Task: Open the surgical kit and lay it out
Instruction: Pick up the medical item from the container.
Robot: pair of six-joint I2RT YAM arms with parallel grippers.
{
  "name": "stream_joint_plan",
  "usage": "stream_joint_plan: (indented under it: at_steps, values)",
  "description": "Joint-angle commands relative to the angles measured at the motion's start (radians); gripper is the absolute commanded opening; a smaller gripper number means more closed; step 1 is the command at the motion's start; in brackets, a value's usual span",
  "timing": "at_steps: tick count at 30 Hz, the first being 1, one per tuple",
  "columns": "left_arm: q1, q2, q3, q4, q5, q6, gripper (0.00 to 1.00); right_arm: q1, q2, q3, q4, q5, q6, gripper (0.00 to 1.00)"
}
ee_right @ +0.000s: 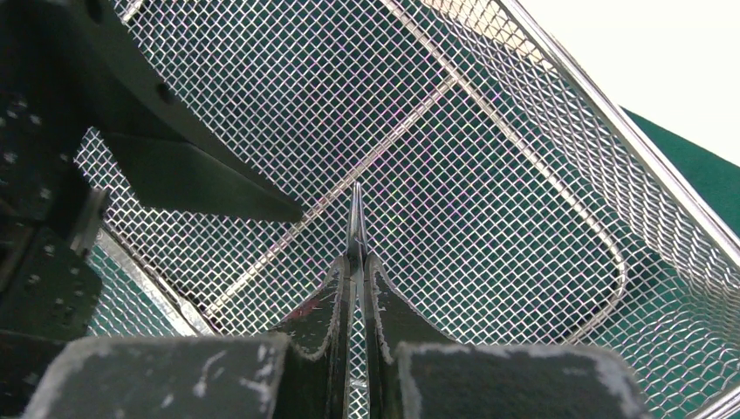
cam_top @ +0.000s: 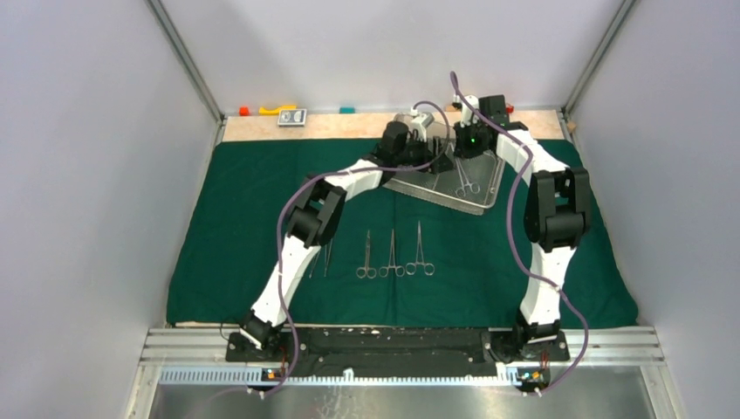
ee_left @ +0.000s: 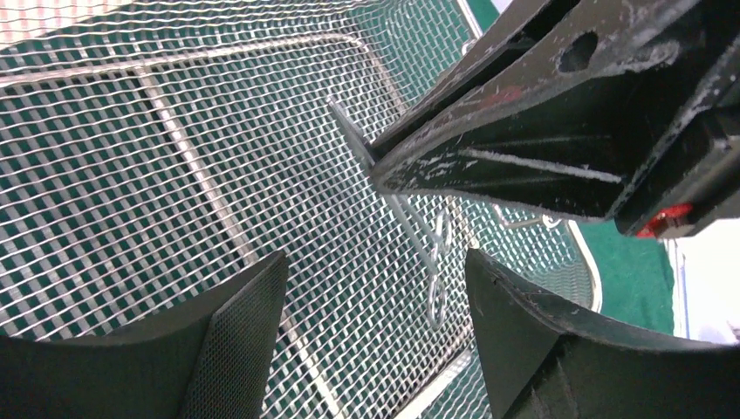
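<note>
Cloth (cam_top: 227,227) lies spread, dark green, in your top view; three ring-handled instruments (cam_top: 393,255) sit in a row on it, with the mesh tray (cam_top: 434,197) beyond them under both wrists. Left wrist: your left gripper (ee_left: 375,271) stands apart over the tray mesh, holding nothing. Right wrist: your right gripper (ee_right: 356,262) is clamped on a slim steel instrument (ee_right: 356,218) above the tray floor.
</note>
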Motion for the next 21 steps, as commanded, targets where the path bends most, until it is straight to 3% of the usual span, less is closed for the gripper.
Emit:
stream_joint_plan:
  at_steps: [1, 12, 21]
  values:
    - [-0.022, 0.059, 0.084, 0.154, 0.010, -0.099, 0.79, -0.001, -0.056, 0.003, 0.040, 0.006, 0.023, 0.00]
    - [-0.042, 0.151, 0.141, 0.244, -0.007, -0.199, 0.76, 0.000, -0.050, 0.005, 0.035, 0.008, 0.026, 0.00]
    - [-0.062, 0.219, 0.179, 0.341, -0.004, -0.291, 0.60, 0.002, -0.045, 0.007, 0.028, 0.011, 0.025, 0.00]
